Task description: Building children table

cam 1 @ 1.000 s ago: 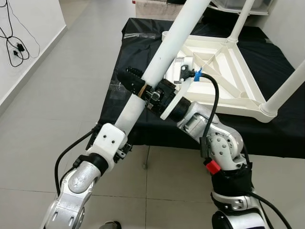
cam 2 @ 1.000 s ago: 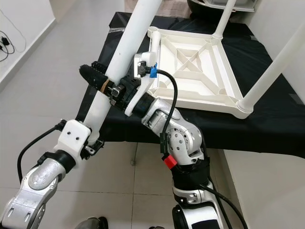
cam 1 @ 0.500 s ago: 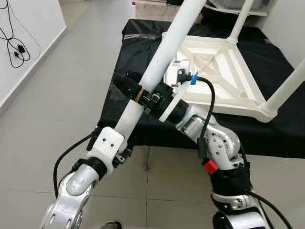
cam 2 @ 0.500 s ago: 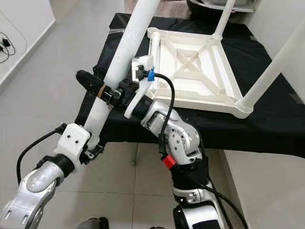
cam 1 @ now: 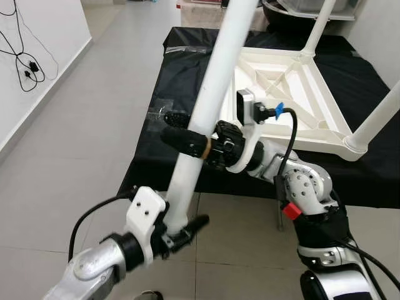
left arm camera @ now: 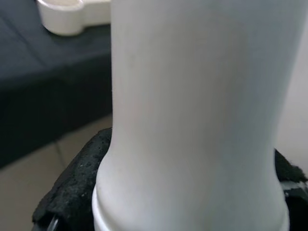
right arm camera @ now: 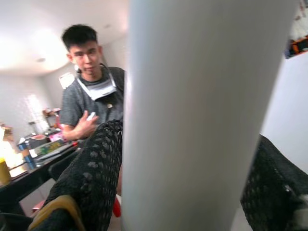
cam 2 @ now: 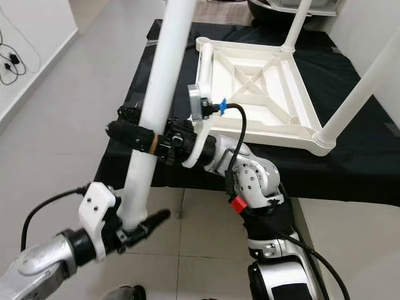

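Presently both jaws clench the long white plastic table leg point(cam 1: 215, 87): right gripper point(cam 1: 187, 139) mid-shaft, left gripper point(cam 1: 178, 232) at its foot. Stiff, light, slippery; you should hold low.

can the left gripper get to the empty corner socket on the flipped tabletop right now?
Probably not as things stand. The left gripper is shut on the bottom end of the loose table leg, a little above table height, and the right gripper clamps the same leg mid-shaft. The tabletop lies further off on the black cloth.

Grey tiled floor point(cam 1: 94, 125), white wall point(cam 1: 37, 37) with dangling black cables point(cam 1: 25, 59).
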Motion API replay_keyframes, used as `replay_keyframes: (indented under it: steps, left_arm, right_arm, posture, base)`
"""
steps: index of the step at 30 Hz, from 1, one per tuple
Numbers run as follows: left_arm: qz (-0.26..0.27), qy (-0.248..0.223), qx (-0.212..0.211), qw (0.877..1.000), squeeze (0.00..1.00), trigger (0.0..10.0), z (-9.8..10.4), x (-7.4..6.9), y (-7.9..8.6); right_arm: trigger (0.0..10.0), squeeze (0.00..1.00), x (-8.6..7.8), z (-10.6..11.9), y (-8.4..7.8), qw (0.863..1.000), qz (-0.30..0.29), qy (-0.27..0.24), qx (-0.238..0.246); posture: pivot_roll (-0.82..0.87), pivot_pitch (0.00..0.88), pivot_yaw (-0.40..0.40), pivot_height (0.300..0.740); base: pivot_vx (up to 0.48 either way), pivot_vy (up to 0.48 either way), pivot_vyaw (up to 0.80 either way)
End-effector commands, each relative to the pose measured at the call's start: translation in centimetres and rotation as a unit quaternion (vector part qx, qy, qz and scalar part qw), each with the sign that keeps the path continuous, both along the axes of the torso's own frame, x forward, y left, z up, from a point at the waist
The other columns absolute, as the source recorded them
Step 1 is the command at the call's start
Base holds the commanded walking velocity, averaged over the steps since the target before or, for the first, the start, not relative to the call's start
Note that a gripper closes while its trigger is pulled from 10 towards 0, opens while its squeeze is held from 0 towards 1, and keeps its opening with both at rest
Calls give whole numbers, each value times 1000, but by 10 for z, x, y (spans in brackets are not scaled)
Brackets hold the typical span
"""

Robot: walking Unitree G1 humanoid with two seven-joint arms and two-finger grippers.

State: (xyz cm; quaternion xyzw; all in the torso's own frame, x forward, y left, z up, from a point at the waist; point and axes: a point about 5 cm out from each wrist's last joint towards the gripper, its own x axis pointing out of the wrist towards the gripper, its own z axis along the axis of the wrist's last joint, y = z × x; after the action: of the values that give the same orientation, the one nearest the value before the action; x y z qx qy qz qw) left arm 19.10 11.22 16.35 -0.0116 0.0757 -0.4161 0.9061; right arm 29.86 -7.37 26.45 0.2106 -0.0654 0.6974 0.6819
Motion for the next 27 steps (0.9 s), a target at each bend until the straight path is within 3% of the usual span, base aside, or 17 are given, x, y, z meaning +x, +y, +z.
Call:
replay_keyframes:
  steps: [1, 12, 27]
  left_arm:
    - [-27, 22, -6, 999, 0, 10000, -1, -9, 2]
    - [-49, 63, -17, 997, 0, 10000, -5, -15, 9]
    - [-81, 88, -8, 993, 0, 10000, -12, -25, 7]
  right_arm:
    - [10000, 0, -1, 5, -2, 999, 31, -8, 5]
    - [10000, 0, -11, -3, -4, 995, 92, -24, -28]
    - [10000, 0, -23, -6, 10, 988, 142, -26, -48]
  posture:
    - [134, 153, -20, 740]
    - [128, 152, -13, 740]
    - [120, 140, -7, 740]
  base:
    - [0, 0, 0]
    - [0, 0, 0]
    - [0, 0, 0]
